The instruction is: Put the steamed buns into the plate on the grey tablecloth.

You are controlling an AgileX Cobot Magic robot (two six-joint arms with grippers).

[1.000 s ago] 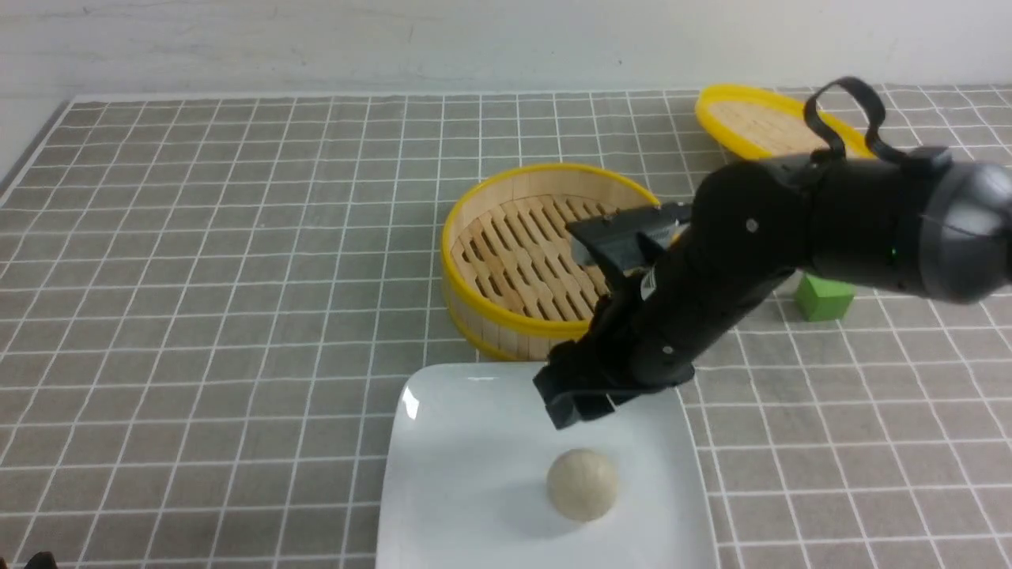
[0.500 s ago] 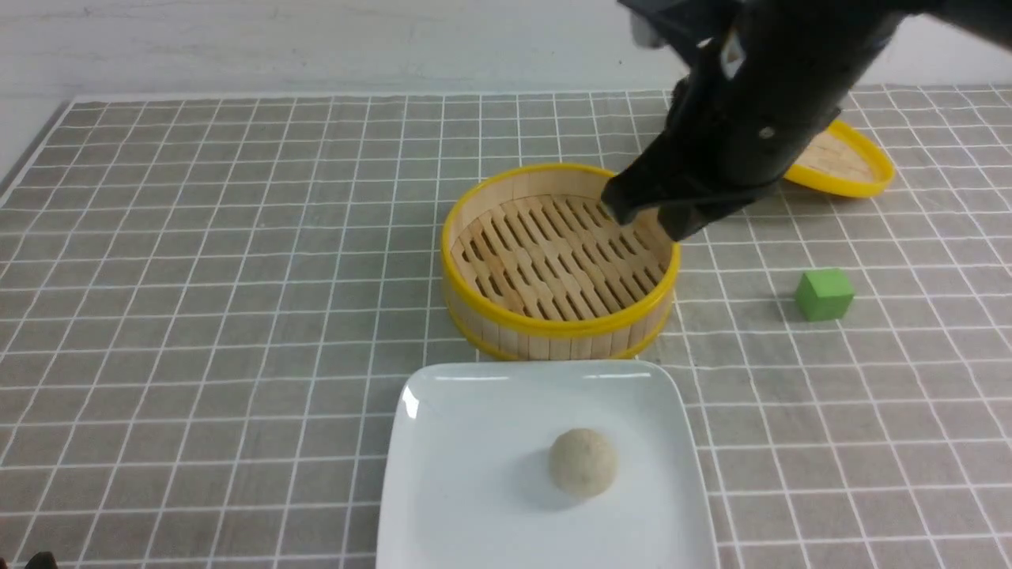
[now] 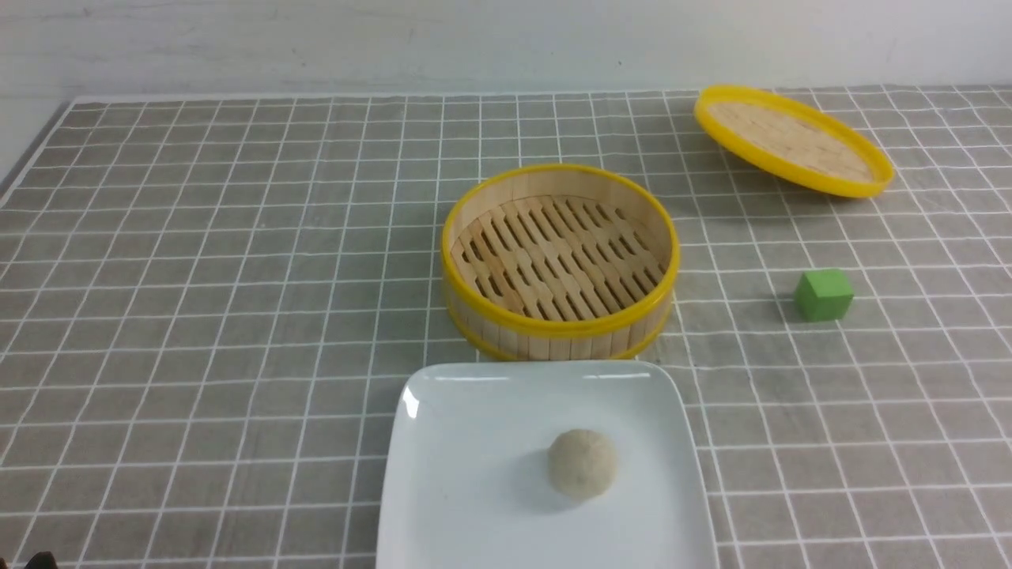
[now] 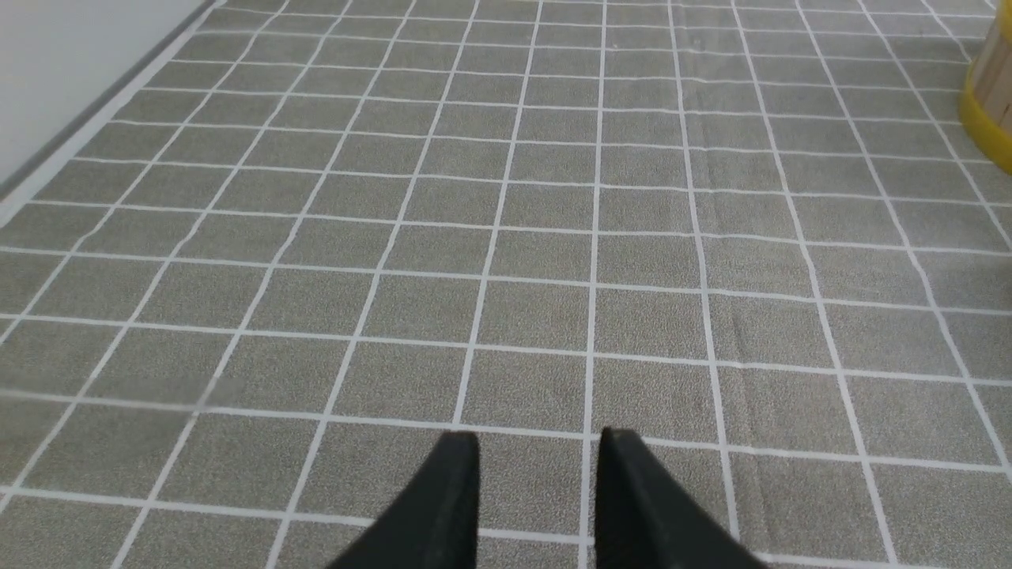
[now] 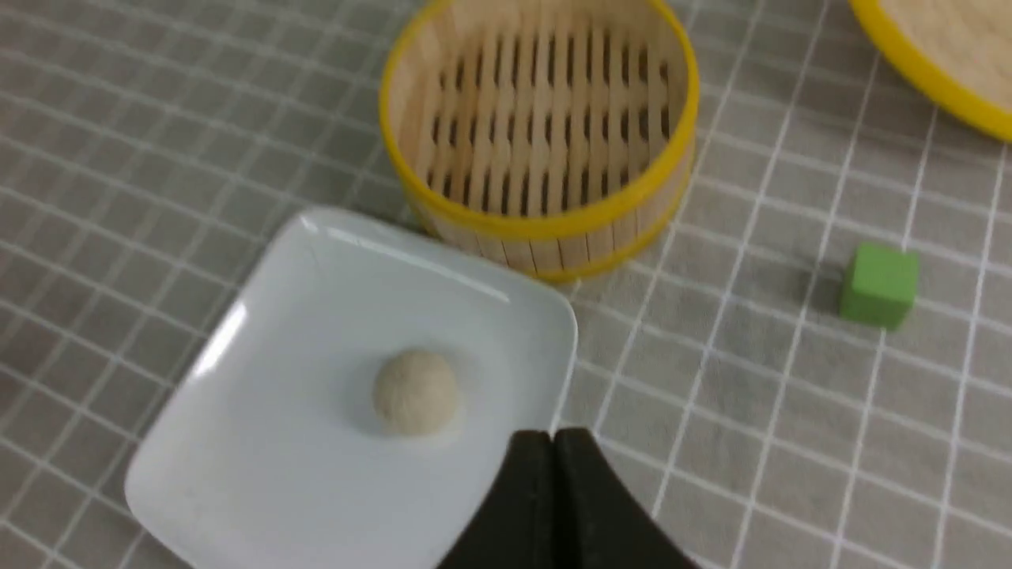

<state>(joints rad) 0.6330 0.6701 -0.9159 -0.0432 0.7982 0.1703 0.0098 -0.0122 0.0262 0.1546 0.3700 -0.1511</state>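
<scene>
Left wrist view, left gripper (image 4: 539,442): jaws apart, nothing between
Right wrist view, right gripper (image 5: 553,442): fingertips together, empty
Steamed bun (image 3: 583,464): on the white plate (image 3: 466,506)
Bamboo steamer (image 3: 561,332): just beyond the plate
Green cube (image 3: 824,295): on the grey tablecloth (image 3: 237,316)

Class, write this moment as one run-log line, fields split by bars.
bun: on plate | steamer: no bun inside | right end effector: shut | left end effector: open
</scene>
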